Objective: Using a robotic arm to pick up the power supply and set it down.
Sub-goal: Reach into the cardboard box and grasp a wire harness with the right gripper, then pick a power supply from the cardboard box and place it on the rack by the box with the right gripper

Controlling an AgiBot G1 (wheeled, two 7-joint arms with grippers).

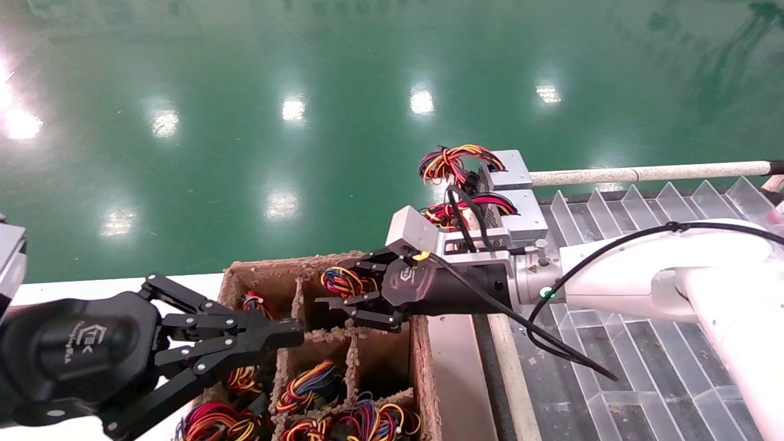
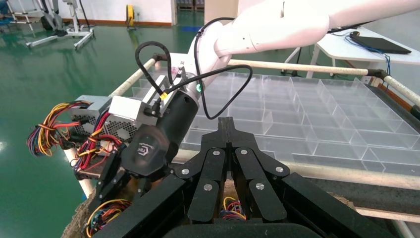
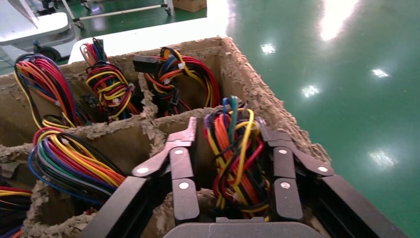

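Power supply [image 3: 236, 148] sits in far middle cell of cardboard crate [image 1: 422, 380], only its wire bundle showing. I've got R gripper [image 1: 346, 293] spread wide around bundle, not clamped. L gripper [image 1: 294, 334] closed, idle nearby. Lift & set-down both left.

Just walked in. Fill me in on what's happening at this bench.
The right gripper has reached into the far middle compartment of the cardboard crate, its open fingers either side of a coloured wire bundle standing there, not yet closed on it. The left gripper hovers shut over the crate's left side. Other compartments hold similar bundles. Two silver power supplies already sit on the clear divider tray beyond.
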